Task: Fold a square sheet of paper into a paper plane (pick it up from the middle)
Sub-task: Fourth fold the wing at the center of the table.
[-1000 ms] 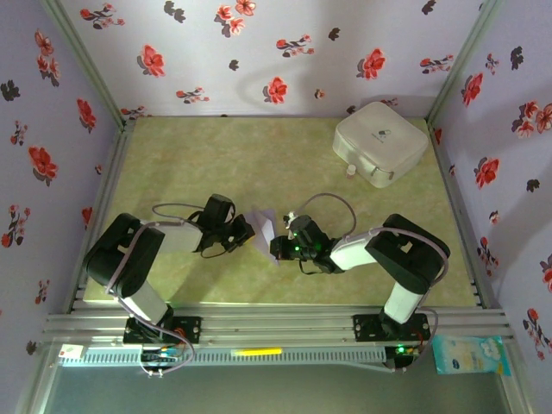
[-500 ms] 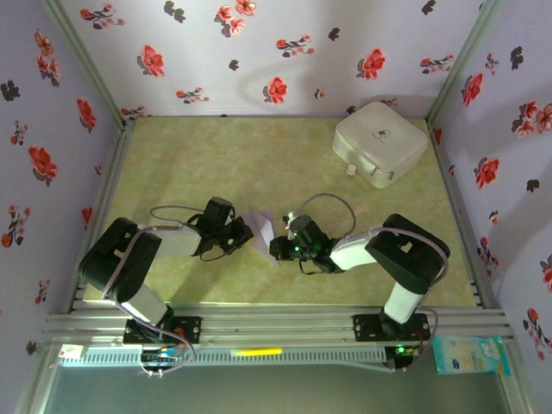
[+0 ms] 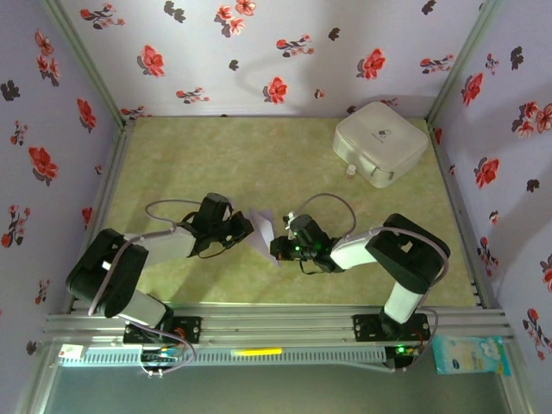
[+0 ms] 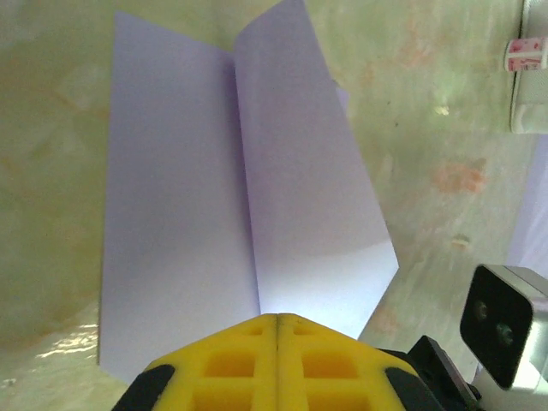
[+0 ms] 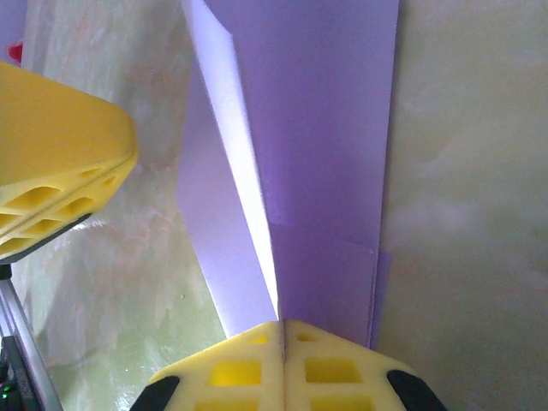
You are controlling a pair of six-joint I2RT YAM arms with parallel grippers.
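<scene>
Holding the half-made paper plane (image 3: 263, 229) with the right arm only, near the front middle of the table (image 3: 216, 147), well apart from the white rounded box (image 3: 380, 142).

Left gripper (image 4: 276, 318): yellow fingers pressed together, empty, held clear of the paper. Right gripper (image 5: 282, 324): fingers likewise closed, pinching the paper where a fold line meets the edge. From overhead we cannot tell whether the paper's underside touches the table or hangs just above it.

Handling, our judgement:
- Very light and thin. It is limp across a flap but stiffened along the crease, so the crease is the place to grip.
- The flaps on either side of the crease stand at an angle, in a shallow V, and would likely flop or spring open if released.
- The surface looks smooth. A pinch on a single layer could slip, while one across doubled layers near the fold should bite better.
- It would wrinkle or tear easily if the arms pull apart or twist against each other.
- We would take hold mid-length on the crease, releasing one claw at a time, with neither slack nor tension between them.
</scene>
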